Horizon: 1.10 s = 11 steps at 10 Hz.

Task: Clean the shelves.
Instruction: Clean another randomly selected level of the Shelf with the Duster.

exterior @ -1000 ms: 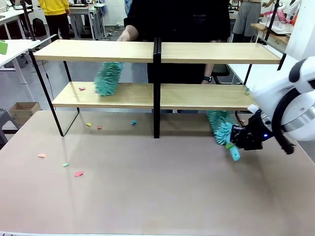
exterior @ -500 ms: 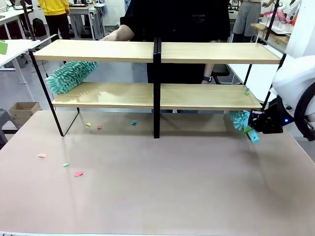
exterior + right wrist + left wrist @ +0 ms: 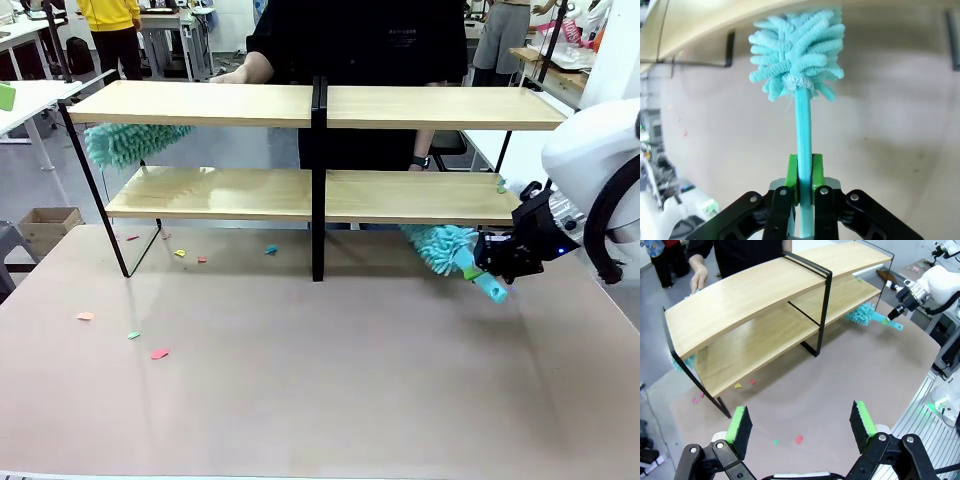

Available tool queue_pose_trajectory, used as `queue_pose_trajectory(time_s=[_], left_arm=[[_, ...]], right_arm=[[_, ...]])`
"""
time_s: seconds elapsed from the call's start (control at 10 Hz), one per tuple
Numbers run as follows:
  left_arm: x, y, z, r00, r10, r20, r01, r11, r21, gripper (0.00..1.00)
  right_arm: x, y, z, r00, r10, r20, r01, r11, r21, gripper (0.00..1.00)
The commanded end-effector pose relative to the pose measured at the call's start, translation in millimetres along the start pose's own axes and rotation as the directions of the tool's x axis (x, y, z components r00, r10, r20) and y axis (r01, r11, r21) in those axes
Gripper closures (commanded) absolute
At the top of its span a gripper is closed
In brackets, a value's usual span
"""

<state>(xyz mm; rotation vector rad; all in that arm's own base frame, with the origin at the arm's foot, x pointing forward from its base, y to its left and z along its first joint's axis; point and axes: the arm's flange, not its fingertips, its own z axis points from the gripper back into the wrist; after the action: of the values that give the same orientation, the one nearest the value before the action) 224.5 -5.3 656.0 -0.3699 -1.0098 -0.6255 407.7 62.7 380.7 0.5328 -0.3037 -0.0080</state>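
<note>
We see the shelves (image 3: pixel 200 103) across the top half of the front picture, standing on the bench (image 3: pixel 320 380). At the right, our right pincer (image 3: pixel 805 167) squeezes the handle of a fluffy blue-green duster (image 3: pixel 797 47) under the low board. Our left pincer (image 3: pixel 802 420) is wide open and holds nothing.

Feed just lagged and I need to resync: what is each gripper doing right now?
Left gripper: open, holding nothing.
Right gripper: closed on the handle of the teal duster.
</note>
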Motion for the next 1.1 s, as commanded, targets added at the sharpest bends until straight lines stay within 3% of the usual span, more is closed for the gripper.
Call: queue_pose_trajectory(time_s=[0.0, 0.2, 0.5, 0.7, 0.8, 1.0], left_arm=[[0.1, 0.3, -0.5, 1.0, 0.0, -0.002, 0.0, 1.0, 0.002, 0.0], [0.1, 0.3, -0.5, 1.0, 0.0, -0.002, 0.0, 1.0, 0.002, 0.0], [0.1, 0.3, -0.5, 1.0, 0.0, -0.002, 0.0, 1.0, 0.002, 0.0], [0.1, 0.3, -0.5, 1.0, 0.0, -0.002, 0.0, 1.0, 0.002, 0.0], [0.1, 0.3, -0.5, 1.0, 0.0, -0.002, 0.0, 1.0, 0.002, 0.0], [0.1, 0.3, -0.5, 1.0, 0.0, -0.002, 0.0, 1.0, 0.002, 0.0]], right_arm=[[-83.6, -20.0, 37.6, 0.995, 0.029, -0.091, -0.014, 0.987, 0.159, 0.87], [-90.4, -30.6, 59.5, 0.968, 0.083, -0.236, -0.015, 0.961, 0.276, 0.87], [-104.3, -69.9, 133.8, 0.898, 0.201, -0.393, -0.027, 0.913, 0.406, 0.87], [-117.8, -95.1, 184.8, 0.857, 0.279, -0.434, -0.04, 0.875, 0.483, 0.87], [-122.0, -111.0, 203.2, 0.864, 0.22, -0.454, 0.024, 0.881, 0.472, 0.87], [-134.0, -142.9, 233.4, 0.89, 0.235, -0.391, 0.022, 0.833, 0.552, 0.87]])
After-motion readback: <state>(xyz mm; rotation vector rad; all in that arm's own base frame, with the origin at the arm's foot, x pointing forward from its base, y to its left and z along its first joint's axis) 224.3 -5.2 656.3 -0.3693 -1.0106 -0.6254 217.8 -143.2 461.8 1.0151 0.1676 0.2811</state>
